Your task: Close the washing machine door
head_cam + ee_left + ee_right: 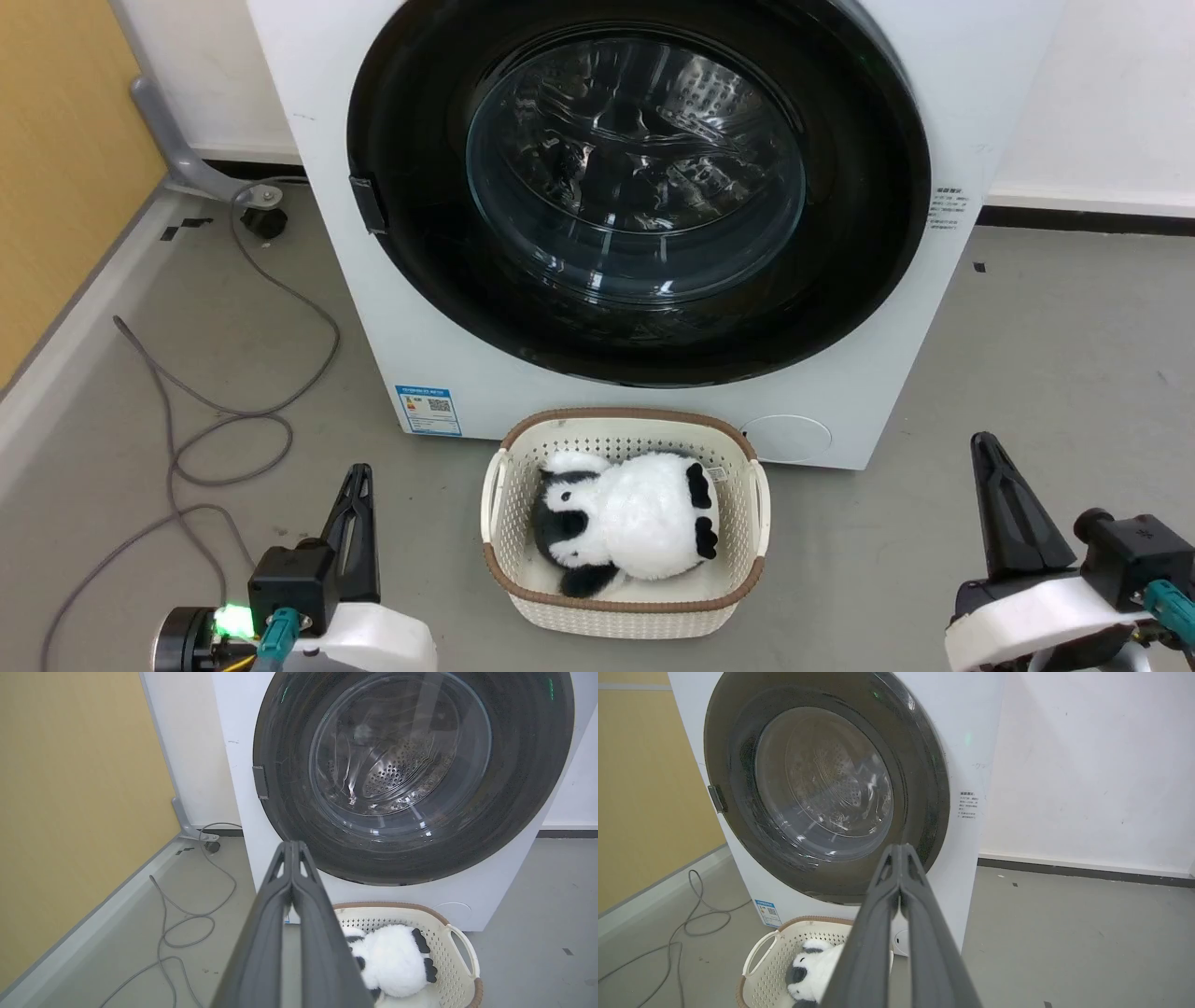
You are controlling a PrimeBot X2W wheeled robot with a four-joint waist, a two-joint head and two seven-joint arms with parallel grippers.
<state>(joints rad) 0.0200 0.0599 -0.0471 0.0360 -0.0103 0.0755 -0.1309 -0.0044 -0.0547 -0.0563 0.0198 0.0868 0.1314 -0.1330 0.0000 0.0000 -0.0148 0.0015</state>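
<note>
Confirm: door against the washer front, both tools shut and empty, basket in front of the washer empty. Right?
Not quite: the basket holds a toy panda, as the head view shows. The rest is right: the washing machine door sits against the front of the washing machine, and the left tool and right tool are both shut and empty.

washing machine door (pixel 411 261) cropped at top, blue label (pixel 428 411) unreadable.

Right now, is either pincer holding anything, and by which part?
Nothing is held. The left pincer and the right pincer are both shut on air, apart from the washing machine door.
</note>
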